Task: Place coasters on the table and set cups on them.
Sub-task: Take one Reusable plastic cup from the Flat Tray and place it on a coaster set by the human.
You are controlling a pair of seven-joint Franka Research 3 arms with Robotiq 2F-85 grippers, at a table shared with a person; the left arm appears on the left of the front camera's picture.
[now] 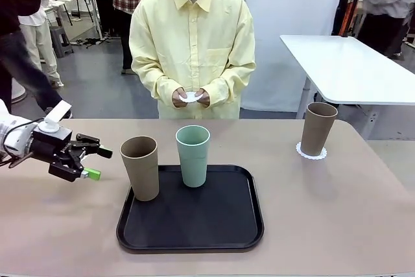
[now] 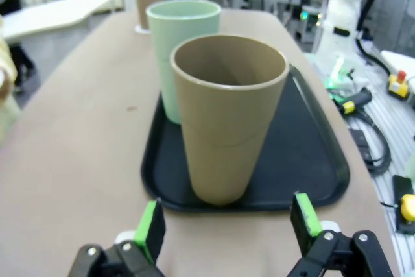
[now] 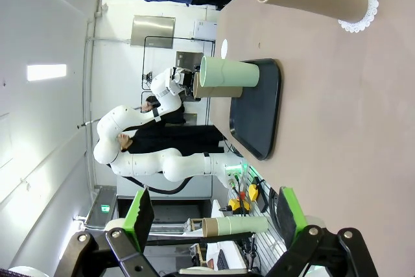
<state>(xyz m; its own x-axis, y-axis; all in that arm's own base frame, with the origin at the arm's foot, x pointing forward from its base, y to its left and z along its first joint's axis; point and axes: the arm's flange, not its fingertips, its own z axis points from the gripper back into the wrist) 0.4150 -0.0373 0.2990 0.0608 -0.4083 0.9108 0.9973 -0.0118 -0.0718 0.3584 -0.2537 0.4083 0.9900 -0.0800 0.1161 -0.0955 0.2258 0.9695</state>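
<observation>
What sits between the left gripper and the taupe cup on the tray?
Only a strip of bare table and the near rim of the black tray, in the left wrist view; the open left gripper faces the taupe cup.

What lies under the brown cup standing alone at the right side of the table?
A white lacy coaster: its scalloped edge shows around the base of the brown cup; its middle is covered.

The taupe-brown cup (image 1: 141,167) and the mint-green cup (image 1: 193,156) look like smooth plastic, matt all over. The black tray (image 1: 214,218) is smooth with a faint sheen, while the table (image 1: 337,212) is smooth and matt. The coaster (image 1: 301,152) looks like white lacy paper, and the person's yellow shirt (image 1: 194,50) is plain cloth.
</observation>
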